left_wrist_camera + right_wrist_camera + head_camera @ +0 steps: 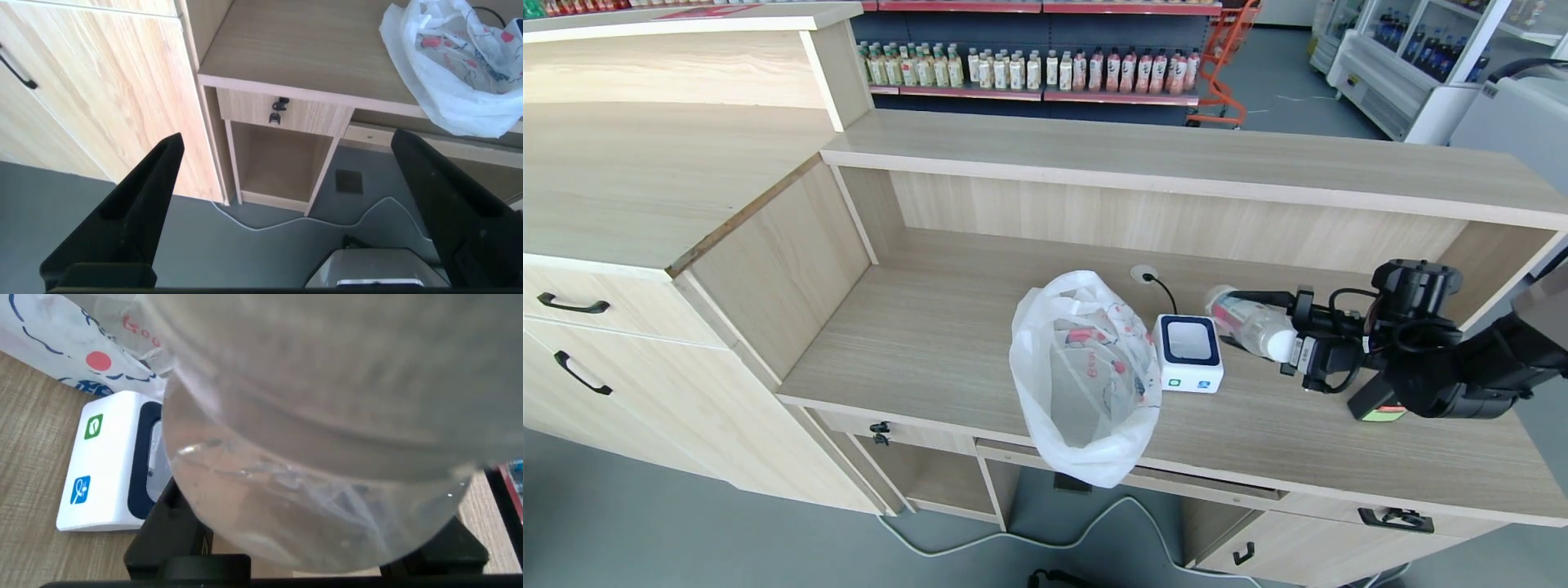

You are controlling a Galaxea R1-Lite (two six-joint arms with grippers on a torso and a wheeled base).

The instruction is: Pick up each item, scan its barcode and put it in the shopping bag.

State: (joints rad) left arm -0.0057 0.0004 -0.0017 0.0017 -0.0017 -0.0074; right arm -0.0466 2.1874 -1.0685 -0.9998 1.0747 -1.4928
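- right gripper (1267, 317) clamps a clear bottle (1243, 320) just right of the scanner (1188, 353).
- shopping bag (1082, 376) sits just left of the scanner.
- left gripper (288, 147), fingers spread, hangs well apart from the scanner.

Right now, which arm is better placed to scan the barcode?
Right. The right tool grips the bottle just beside the scanner on the counter; the left tool hangs open and empty, out in front of the counter.

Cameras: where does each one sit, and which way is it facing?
Head view: on the head, looking down at counter, shopping bag, scanner; right gripper holds a bottle.
Left wrist view: at the wrist, facing the counter's front and floor past the open left gripper.
Right wrist view: close behind the bottle, scanner beyond.
Shared: shopping bag in all three.
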